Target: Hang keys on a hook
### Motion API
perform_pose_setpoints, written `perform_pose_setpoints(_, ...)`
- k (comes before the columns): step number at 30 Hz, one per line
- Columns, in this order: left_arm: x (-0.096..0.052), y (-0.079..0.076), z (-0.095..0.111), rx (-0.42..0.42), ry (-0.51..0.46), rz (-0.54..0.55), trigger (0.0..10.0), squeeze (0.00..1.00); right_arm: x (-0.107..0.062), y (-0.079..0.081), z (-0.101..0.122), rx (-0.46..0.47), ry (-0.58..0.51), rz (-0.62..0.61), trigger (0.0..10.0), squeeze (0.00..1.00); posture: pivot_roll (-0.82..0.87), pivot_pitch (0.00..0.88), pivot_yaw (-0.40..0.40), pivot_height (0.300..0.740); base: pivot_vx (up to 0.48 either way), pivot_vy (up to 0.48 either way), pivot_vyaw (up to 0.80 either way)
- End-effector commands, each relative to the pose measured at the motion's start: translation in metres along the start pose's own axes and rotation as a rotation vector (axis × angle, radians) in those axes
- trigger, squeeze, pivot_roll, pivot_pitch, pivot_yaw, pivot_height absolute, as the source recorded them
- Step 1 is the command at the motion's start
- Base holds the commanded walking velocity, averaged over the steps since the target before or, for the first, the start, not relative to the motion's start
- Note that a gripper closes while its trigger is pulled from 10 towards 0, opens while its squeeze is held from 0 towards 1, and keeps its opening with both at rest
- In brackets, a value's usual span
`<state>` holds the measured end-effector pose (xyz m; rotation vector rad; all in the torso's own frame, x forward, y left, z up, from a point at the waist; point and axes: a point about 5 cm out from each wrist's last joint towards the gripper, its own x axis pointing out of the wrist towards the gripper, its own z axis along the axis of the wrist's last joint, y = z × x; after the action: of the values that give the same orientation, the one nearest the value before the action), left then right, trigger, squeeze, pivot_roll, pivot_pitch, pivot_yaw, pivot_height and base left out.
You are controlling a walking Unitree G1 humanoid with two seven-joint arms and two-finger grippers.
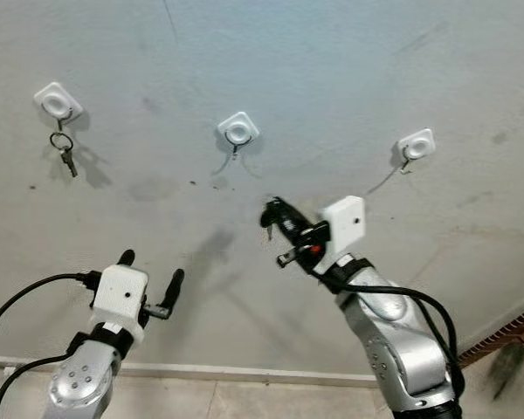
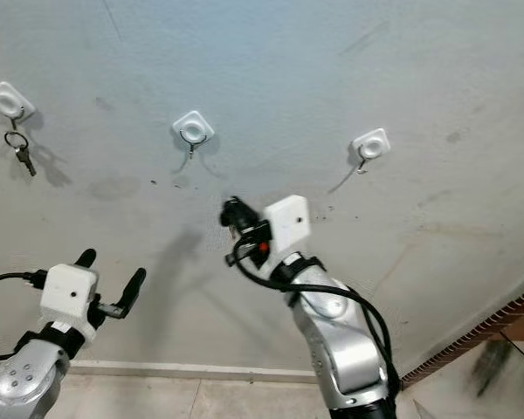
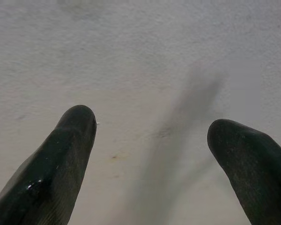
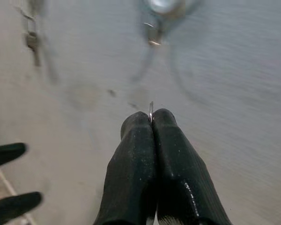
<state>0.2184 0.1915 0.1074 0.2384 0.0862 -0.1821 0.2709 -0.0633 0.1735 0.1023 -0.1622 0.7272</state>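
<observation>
While the right gripper [image 1: 273, 212] is reaching up toward the pale grey plaster wall [image 1: 332, 61], its two long black fingers [image 4: 145, 159] are pressing tightly together on a thin silver key ring [image 4: 151, 111], whose edge is poking out just past the fingertips. A small dark key [image 1: 268, 230] is dangling beneath the fingers, below and slightly right of the middle white square wall hook [image 1: 238, 130] and apart from it. To the far left, a second white square hook [image 1: 58, 102] is carrying a dark ring with metal keys [image 1: 65, 150] hanging against the wall. To the right, a third white square hook [image 1: 417, 145] is sitting bare. The left gripper [image 1: 150, 278] is hovering low on the left, well apart from all three hooks, with its black fingers [image 3: 61, 164] spread wide and holding nothing, pointing at bare wall. A white box-shaped housing [image 1: 345, 223] is sitting on the right wrist, and black cables [image 1: 35, 292] are looping from the left arm. No brand, label or writing is readable on any surface. A pale baseboard [image 1: 244, 374] is running along the foot of the wall.
</observation>
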Motion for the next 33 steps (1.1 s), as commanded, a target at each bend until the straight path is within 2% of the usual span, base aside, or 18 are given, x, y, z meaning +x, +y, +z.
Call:
perform_pose_setpoints(1,-0.001,-0.002,0.006,0.007,-0.014,-0.012,10.0,0.0,0.002,-0.003,0.009,-0.022,-0.029,-0.014,10.0,0.0,0.25,0.0,-0.131,0.74,0.0,0.0,0.0)
perform_pose_setpoints(15,0.011,-0.006,0.012,-0.014,-0.022,-0.032,10.0,0.0,0.005,-0.011,0.01,-0.042,-0.04,-0.085,10.0,0.0,0.25,0.0,-0.108,0.74,0.0,0.0,0.72)
perform_pose_setpoints(17,0.017,-0.009,0.016,-0.044,-0.033,-0.044,10.0,0.0,0.007,-0.015,0.013,-0.044,-0.068,-0.142,10.0,0.0,0.24,0.0,-0.104,0.74,0.0,0.0,0.0)
perform_pose_setpoints(22,0.024,-0.011,0.022,-0.052,-0.05,-0.071,10.0,0.0,0.006,-0.024,0.02,-0.048,-0.111,-0.222,10.0,0.0,0.24,0.0,-0.099,0.74,0.0,0.0,0.0)
perform_pose_setpoints(33,0.033,-0.018,0.035,-0.078,-0.083,-0.115,10.0,0.0,0.01,-0.026,0.025,-0.051,-0.149,-0.269,10.0,0.0,0.23,0.0,-0.088,0.74,0.0,0.0,0.0)
